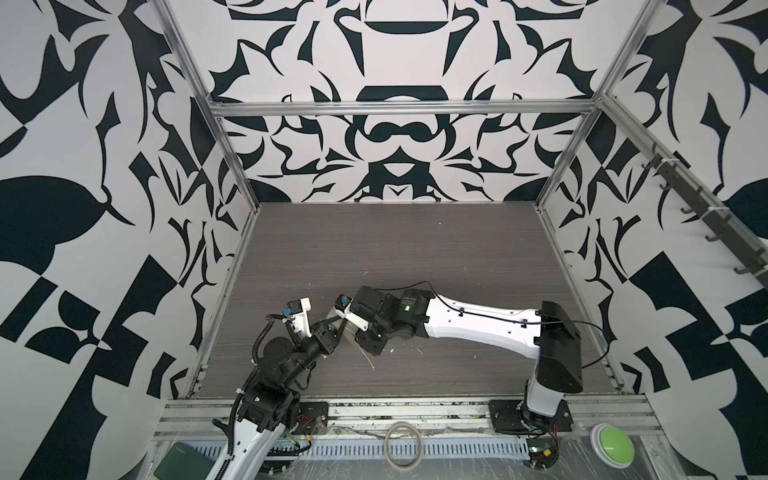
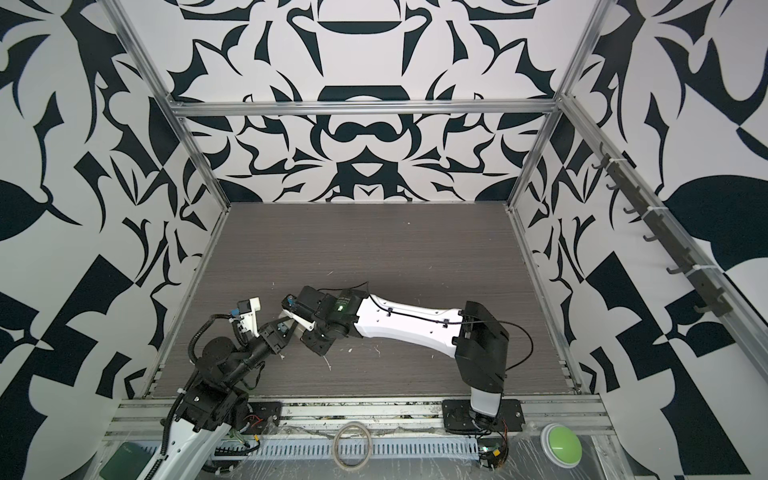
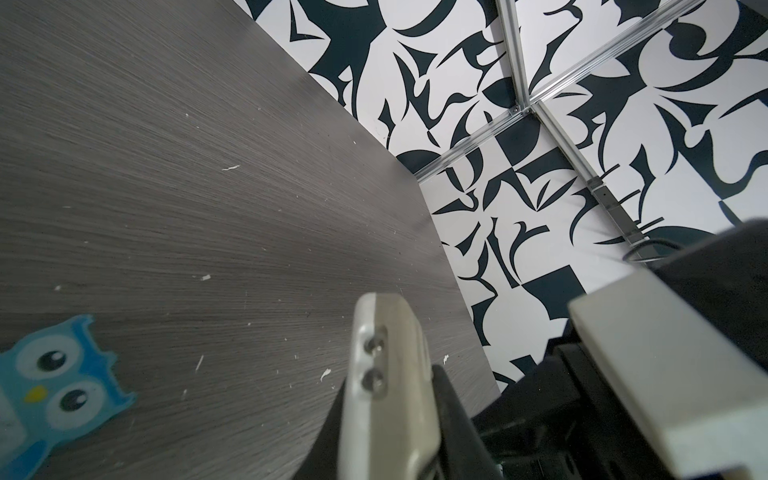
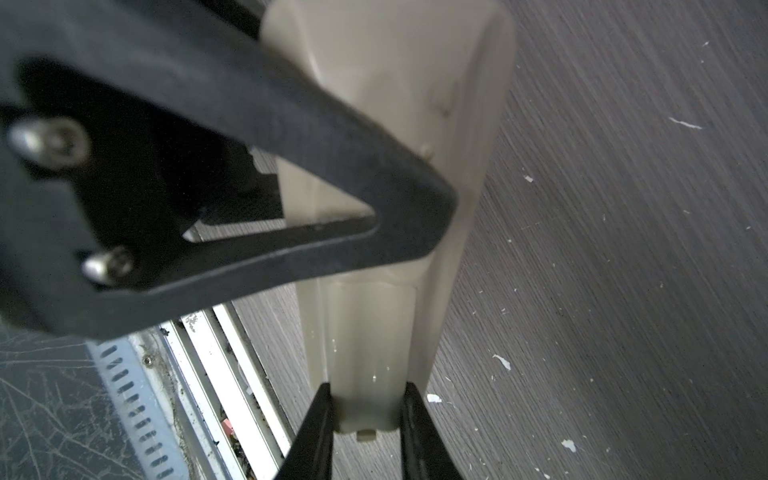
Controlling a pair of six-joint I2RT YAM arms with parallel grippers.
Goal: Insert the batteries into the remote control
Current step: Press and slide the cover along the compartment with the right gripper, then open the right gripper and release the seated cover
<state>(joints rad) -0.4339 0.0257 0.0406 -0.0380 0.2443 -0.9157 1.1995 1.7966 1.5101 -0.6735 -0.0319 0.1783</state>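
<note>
Above the bench (image 1: 415, 249), mostly hidden by the arms in both top views, the remote control (image 4: 390, 124) is pinched at one end by the right end effector (image 4: 368, 392) and clamped by the left end effector (image 3: 390, 382).

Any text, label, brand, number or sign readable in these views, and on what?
No text can be read.
Pale print on the right arm's black motor housing: too small to read.
Slim white plastic remote control: no print visible.
Flat blue owl-shaped toy: eyes and beak, no lettering.
Dark green flat pad at the front edge: too blurred to tell.
</note>
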